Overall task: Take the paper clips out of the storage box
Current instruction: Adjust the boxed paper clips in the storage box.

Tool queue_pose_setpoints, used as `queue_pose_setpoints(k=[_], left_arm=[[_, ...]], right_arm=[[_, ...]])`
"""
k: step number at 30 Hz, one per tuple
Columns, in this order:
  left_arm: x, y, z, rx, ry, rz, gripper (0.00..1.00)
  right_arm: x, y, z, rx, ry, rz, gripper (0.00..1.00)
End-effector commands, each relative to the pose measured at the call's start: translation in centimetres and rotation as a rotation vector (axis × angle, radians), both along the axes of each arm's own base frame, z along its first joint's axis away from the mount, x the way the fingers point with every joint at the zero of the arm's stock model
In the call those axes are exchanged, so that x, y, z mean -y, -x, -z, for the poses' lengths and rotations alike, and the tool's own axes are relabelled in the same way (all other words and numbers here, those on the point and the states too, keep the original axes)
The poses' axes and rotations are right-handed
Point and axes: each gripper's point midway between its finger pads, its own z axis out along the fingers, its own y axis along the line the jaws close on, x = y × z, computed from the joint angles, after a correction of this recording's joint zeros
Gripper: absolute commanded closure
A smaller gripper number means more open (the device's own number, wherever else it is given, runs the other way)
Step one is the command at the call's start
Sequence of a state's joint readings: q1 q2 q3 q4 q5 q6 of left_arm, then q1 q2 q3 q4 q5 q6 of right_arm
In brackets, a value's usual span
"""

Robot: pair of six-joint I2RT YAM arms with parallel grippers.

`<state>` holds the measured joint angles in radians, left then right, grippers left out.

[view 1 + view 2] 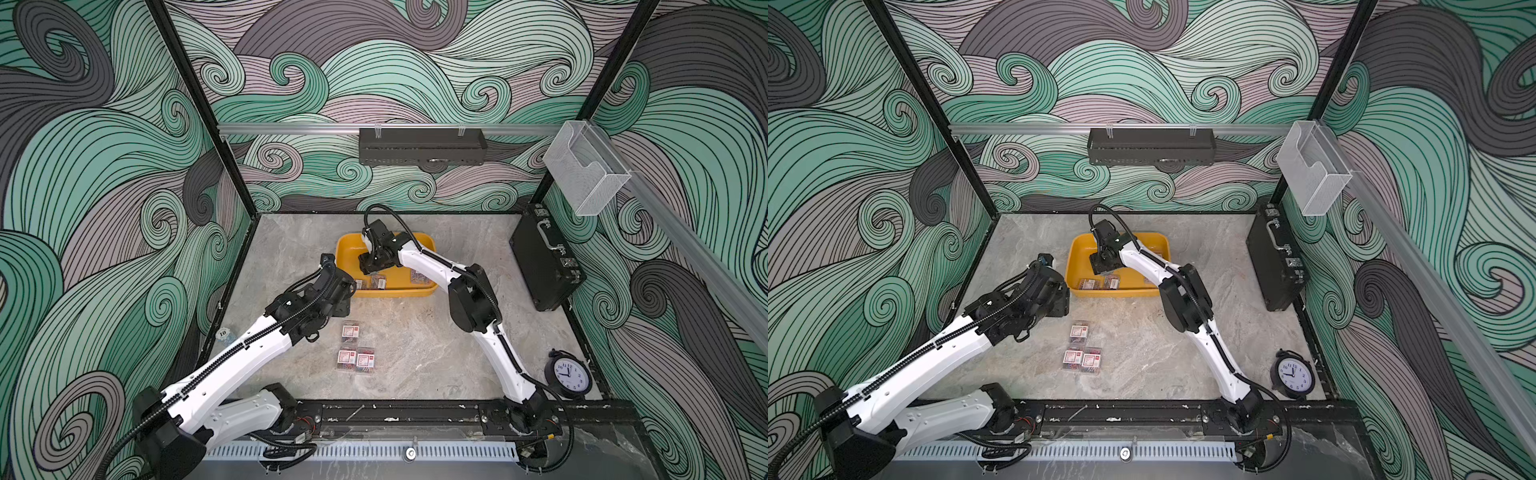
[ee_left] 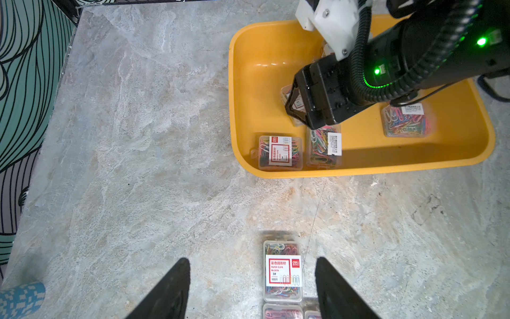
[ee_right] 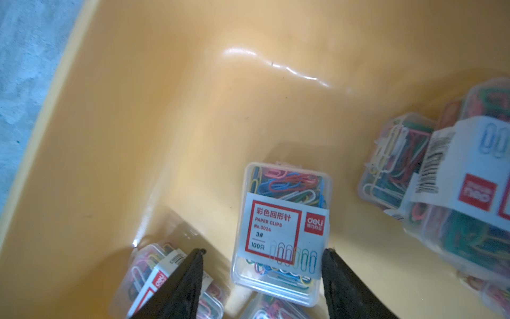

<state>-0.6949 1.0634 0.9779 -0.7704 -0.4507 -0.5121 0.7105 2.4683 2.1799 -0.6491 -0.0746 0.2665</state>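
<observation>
Teal swirl-patterned walls (image 1: 104,166) — grey marble tabletop (image 1: 415,365).

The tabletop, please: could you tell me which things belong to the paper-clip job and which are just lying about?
Job: yellow storage box; paper clip boxes inside it; three more out on the table; right claw, open astride one box; left claw, open.
Lying about: black briefcase; alarm clock; clear wall bin; black wall rack.
</observation>
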Motion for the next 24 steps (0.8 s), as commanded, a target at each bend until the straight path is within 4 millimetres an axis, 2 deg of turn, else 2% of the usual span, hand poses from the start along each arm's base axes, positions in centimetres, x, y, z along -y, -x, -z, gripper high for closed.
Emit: queue_pose_setpoints(k=[1, 6, 10, 14, 18, 24], left_arm=[[-0.3, 0.2, -0.5, -0.012, -0.005, -0.002, 0.30], [-0.3, 0.2, -0.5, -0.010, -0.002, -0.004, 0.30], [0.1, -0.1, -0.1, -0.006, 0.001, 0.007, 0.29], [0.4, -0.6, 0.3, -0.017, -0.006, -0.003, 0.29], [1.0, -1.2, 0.7, -0.028, -0.011, 0.000, 0.28], [2.1, -2.9, 1.1, -0.054, -0.022, 0.010, 0.27]], right_arm=[[-1.1, 0.8, -1.8, -0.018, -0.072, -0.012, 0.34], [-0.8, 0.3, -1.7, -0.003, -0.057, 0.014, 0.33], [-1.9, 1.2, -1.6, -0.040, -0.114, -0.031, 0.34], [-1.8, 1.4, -2.4, -0.037, -0.142, -0.042, 0.34], [-0.6, 1.5, -4.0, -0.001, -0.158, -0.039, 0.34], [2.3, 2.4, -7.2, 0.075, -0.147, -0.018, 0.34]])
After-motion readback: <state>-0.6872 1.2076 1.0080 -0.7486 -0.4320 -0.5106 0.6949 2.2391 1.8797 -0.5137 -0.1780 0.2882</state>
